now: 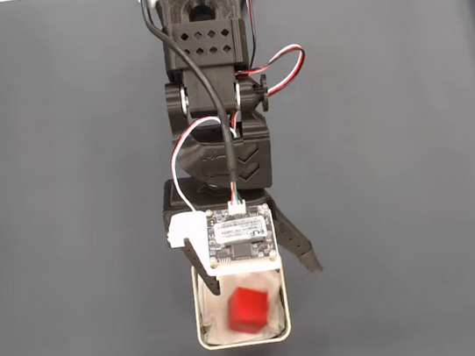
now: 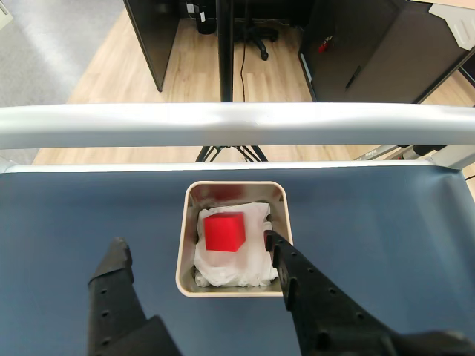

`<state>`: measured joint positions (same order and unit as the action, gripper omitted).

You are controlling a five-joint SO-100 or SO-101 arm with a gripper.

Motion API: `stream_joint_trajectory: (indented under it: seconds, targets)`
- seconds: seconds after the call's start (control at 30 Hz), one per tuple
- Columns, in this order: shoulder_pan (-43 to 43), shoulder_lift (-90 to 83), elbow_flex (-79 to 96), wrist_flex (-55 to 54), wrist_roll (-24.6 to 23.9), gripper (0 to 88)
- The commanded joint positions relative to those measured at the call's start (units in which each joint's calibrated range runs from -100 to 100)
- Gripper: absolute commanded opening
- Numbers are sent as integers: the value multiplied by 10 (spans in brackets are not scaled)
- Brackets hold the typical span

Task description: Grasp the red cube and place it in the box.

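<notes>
- The table (image 2: 67,215), a dark blue-grey mat, carries everything; a pale rail (image 2: 237,122) runs along its far edge in the wrist view.
- The arm (image 1: 213,102) reaches down the middle of the fixed view, with its camera board (image 1: 238,235) over the near end of the box.
- The box (image 2: 180,245) sits centred, paper lining (image 2: 249,263) crumpled inside.
- The gripper (image 2: 194,244) stands wide apart and holds nothing; in the wrist view one finger (image 2: 113,259) is left of the tin, the other fingertip (image 2: 273,241) over its right rim.
- The red cube (image 2: 225,231) is inside the box, free of both fingers; it looks blurred in the fixed view (image 1: 247,308).
- Risk: that right fingertip could catch the rim or lining on withdrawal and drag the tin.
</notes>
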<state>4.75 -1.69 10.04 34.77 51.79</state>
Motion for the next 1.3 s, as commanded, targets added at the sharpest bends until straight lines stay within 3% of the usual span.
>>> stream_joint_trajectory:
  seconds: [0.0,1.07,1.13,1.27]
  targets:
    - [3,-22,-5,-17,0,434]
    - [3,-30,7,-21,-12,426]
    - [2,-32,7,-22,-13,383]
    - [-1,-45,4,-25,-14,165]
